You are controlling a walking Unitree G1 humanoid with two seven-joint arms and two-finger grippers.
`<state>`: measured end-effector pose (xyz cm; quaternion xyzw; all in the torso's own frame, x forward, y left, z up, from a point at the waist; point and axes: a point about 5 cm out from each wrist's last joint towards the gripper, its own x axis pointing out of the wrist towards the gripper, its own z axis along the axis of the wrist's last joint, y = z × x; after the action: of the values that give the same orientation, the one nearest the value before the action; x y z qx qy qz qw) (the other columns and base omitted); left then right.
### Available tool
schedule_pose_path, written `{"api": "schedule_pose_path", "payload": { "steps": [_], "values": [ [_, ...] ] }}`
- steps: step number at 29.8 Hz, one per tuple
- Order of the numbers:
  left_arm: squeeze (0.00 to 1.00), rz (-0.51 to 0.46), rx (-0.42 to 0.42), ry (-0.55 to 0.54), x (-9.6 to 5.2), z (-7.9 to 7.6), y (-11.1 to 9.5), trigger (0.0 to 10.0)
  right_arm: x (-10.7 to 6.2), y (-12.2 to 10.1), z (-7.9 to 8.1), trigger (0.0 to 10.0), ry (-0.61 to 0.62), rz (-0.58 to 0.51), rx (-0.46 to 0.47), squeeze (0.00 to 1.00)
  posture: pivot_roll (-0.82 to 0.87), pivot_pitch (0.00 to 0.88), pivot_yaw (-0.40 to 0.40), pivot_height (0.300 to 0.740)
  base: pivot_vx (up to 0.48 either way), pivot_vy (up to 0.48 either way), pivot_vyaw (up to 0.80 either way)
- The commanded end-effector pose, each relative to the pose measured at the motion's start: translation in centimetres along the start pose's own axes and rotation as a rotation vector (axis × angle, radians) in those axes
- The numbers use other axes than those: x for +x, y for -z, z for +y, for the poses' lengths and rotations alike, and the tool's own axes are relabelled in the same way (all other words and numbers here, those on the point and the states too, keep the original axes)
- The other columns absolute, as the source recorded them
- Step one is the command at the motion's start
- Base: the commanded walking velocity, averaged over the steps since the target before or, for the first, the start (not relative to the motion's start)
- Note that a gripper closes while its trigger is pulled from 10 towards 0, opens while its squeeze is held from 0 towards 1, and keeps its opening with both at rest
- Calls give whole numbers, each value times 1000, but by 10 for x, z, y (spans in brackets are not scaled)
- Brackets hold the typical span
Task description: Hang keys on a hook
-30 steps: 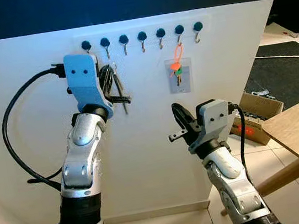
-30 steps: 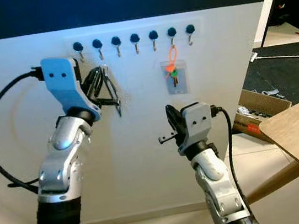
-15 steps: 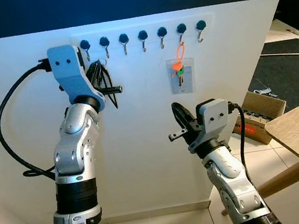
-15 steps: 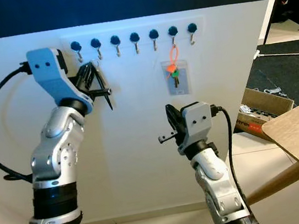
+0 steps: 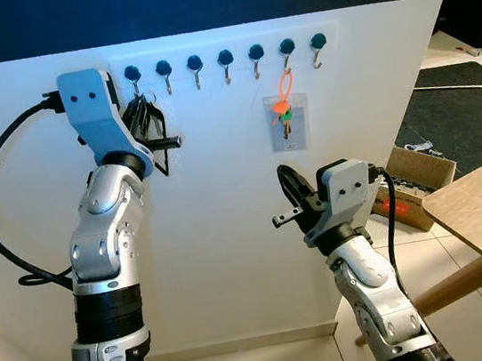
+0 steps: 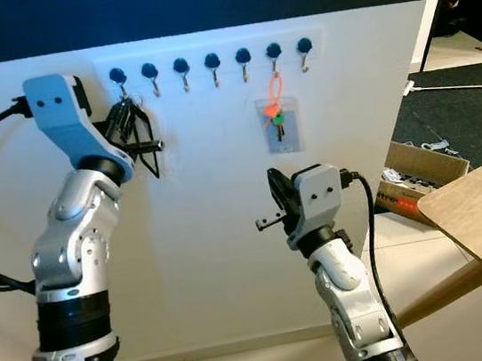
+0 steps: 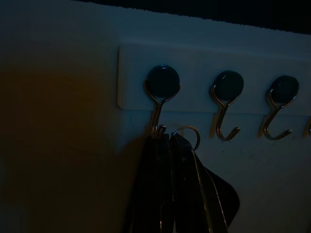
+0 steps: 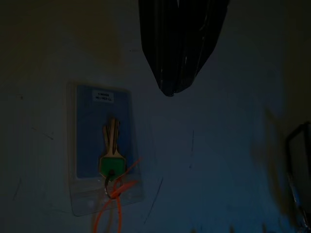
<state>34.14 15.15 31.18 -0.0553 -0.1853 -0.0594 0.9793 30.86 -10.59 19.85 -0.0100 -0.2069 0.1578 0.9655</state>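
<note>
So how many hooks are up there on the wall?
7, in one row along the white strip. The leftmost hook is by the left gripper; six follow; the sixth hook holds the orange-looped key pouch.

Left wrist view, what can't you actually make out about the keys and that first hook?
- Key ring: beside the first hook, but dim light hides whether it is threaded on.
- Keys: the left gripper fingers cover them, the bottom edge cuts them off; count unclear.
- Left eye view: the gripper hides the ring.
- Label on the hanging pouch: too small, dark.
</note>
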Motion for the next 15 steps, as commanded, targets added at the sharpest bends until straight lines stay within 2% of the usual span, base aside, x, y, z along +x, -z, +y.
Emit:
{"api": "schedule_pose_path", "payload": {
  "steps": [1, 15],
  "values": [
    [0, -27, 16, -35, -4, 11, -8, 10000, -2, 5, 0, 10000, 4, 21, 8, 0, 147, 133, 28, 740, 0, 0, 0],
    [0, -35, 26, -46, -6, 14, -12, 10000, -2, 5, 1, 10000, 0, 21, 11, 0, 150, 135, 26, 740, 0, 0, 0]
  ]
}}
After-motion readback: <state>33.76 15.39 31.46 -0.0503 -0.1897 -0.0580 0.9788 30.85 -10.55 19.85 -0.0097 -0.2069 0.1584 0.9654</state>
